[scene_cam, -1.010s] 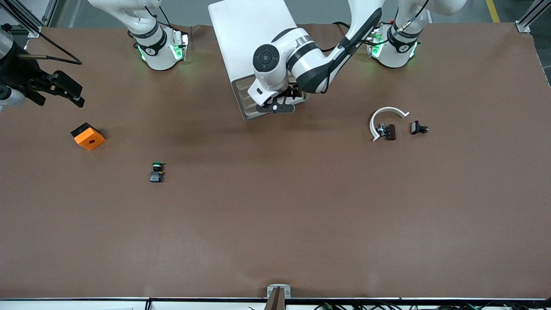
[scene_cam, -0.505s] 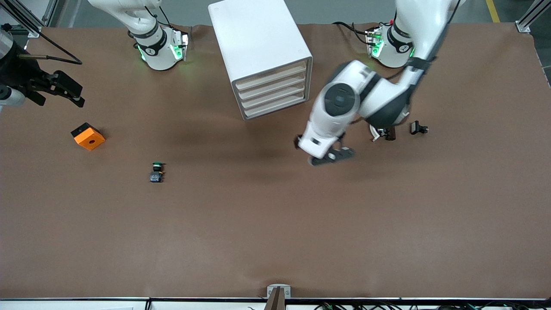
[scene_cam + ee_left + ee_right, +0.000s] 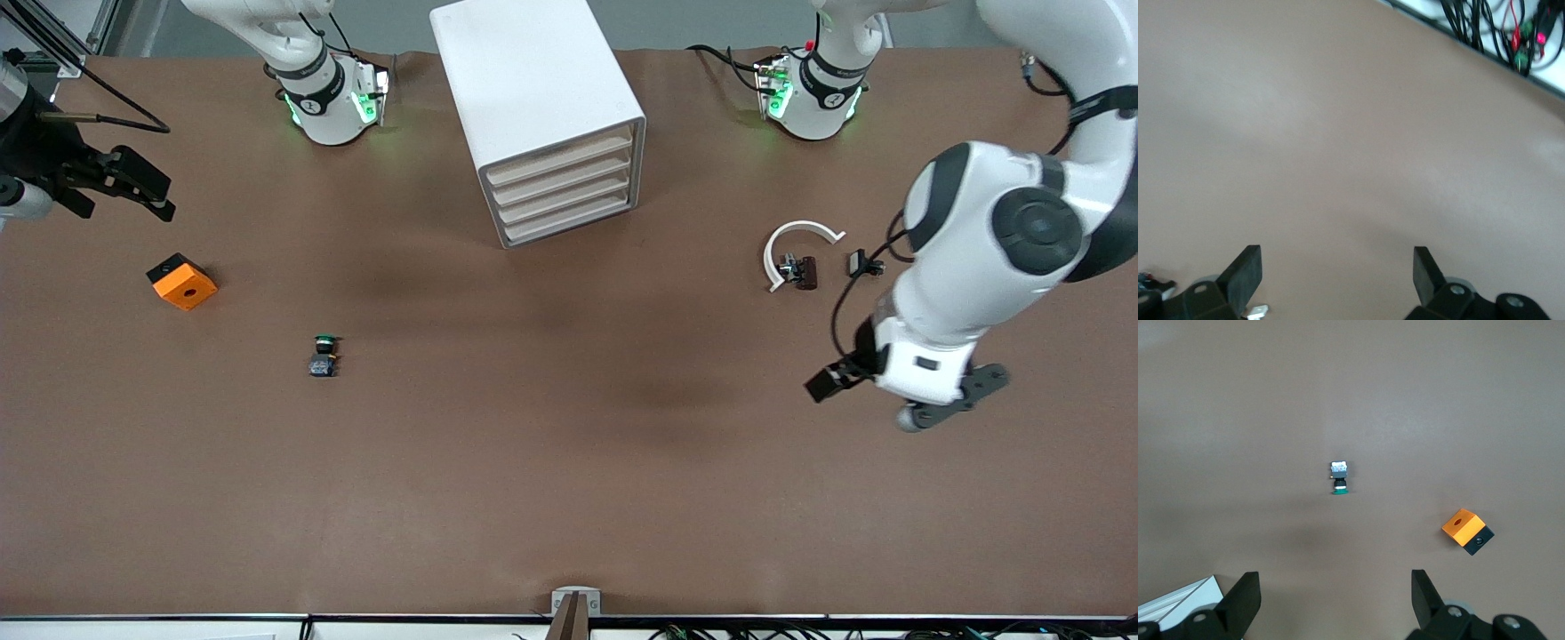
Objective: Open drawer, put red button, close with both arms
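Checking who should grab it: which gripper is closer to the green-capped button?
Right. The right gripper hangs near the orange block beside the green-capped button; the left gripper is over the other table end.

No text, label, brand, number or sign can be read on anything here.

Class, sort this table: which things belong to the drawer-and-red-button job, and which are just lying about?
Job: drawer cabinet, drawers shut; left gripper, open over the table; right gripper, open, waiting; red button in view.
Lying about: green button; orange block; white curved piece; black clip.
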